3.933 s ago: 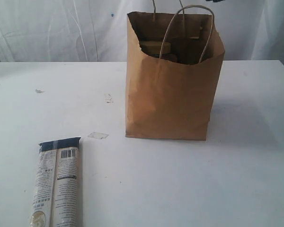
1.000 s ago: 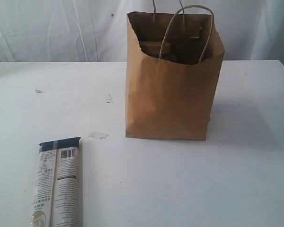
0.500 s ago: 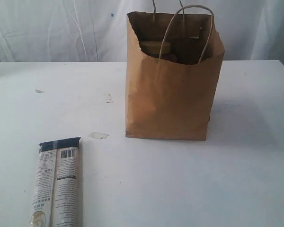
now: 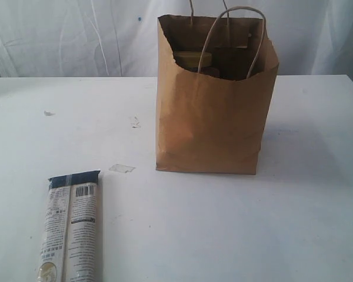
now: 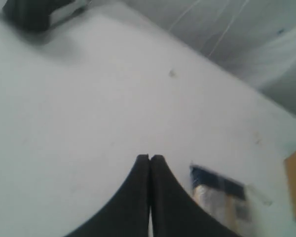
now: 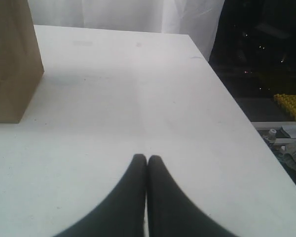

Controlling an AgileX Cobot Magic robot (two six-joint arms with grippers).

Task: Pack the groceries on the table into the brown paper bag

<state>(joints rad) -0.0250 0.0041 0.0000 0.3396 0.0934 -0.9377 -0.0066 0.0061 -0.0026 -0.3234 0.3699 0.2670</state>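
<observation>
A: While the wide plain white worktop was being listed, what stood on it?
B: Item one: tall brown kraft paper bag, upright, mid-worktop, with a yellow lid showing inside. Item two: long printed packet, lying flat, well apart from the bag.
A: Tools?
B: Left tool and right tool were both closed and held nothing.

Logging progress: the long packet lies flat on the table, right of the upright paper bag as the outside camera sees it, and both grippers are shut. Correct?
One error: the exterior view shows the long packet on the table left of the paper bag, not right. The left gripper and right gripper are indeed shut.
</observation>
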